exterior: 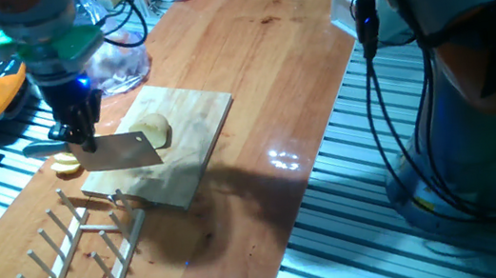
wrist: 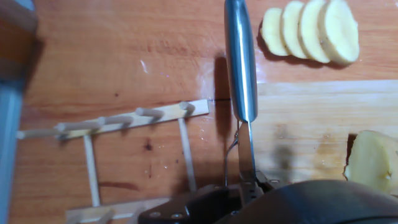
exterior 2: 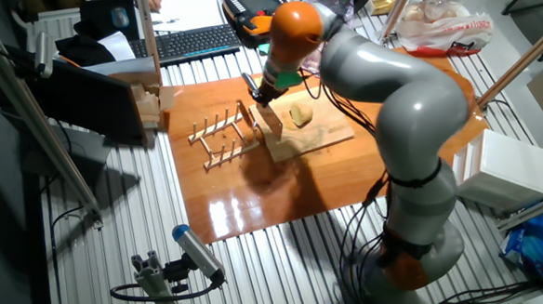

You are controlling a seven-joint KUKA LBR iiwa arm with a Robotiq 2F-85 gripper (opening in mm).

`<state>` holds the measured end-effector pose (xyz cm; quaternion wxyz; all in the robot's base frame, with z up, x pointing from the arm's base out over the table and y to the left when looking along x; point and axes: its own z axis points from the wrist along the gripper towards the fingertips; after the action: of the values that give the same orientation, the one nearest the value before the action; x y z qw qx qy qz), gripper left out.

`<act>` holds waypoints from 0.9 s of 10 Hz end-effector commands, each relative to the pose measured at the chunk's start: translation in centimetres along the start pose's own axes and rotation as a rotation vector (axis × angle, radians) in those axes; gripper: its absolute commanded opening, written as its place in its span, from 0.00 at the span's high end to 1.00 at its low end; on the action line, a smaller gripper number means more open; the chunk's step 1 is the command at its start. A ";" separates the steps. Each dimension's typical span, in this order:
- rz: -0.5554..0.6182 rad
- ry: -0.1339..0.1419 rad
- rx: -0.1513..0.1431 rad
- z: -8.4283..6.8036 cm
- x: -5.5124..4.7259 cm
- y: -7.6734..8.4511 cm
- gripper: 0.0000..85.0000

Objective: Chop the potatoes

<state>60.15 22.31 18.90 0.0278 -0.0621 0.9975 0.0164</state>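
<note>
A pale yellow potato (exterior: 157, 130) lies on the wooden cutting board (exterior: 190, 118). It also shows in the other fixed view (exterior 2: 299, 114) and at the hand view's right edge (wrist: 374, 163). My gripper (exterior: 81, 140) is shut on a steel cleaver (exterior: 121, 154) at the board's left end, just left of the potato. The blade stands on edge. It does not touch the board. In the hand view the cleaver's handle points away, left of the potato. The gripper (exterior 2: 260, 92) shows from above in the other fixed view.
A fanned row of yellow slices (wrist: 311, 30) lies on the table off the board, also in one fixed view (exterior: 65, 164). A wooden peg rack (exterior: 82, 249) stands close in front. A clear plastic bag (exterior: 120, 67), a keyboard (exterior 2: 192, 40) and an orange pendant (exterior: 0, 92) lie behind.
</note>
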 end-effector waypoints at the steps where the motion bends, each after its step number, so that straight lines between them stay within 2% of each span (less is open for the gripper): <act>1: -0.003 0.004 0.091 0.4 -0.4 0.3 1.00; 2: -0.033 0.012 0.135 1.0 -1.0 0.0 1.00; 3: -0.069 0.015 0.154 1.7 -1.7 -0.8 1.00; 4: -0.099 0.015 0.155 2.4 -2.3 -1.9 1.00; 5: -0.124 0.012 0.154 2.4 -2.3 -1.9 1.00; 7: -0.153 0.019 0.178 2.4 -2.3 -1.9 1.00; 8: -0.167 0.038 0.187 2.4 -2.3 -1.9 1.00; 9: -0.186 0.068 0.178 2.4 -2.3 -1.9 1.00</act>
<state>62.78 20.84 16.62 -0.0009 -0.1529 0.9853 -0.0758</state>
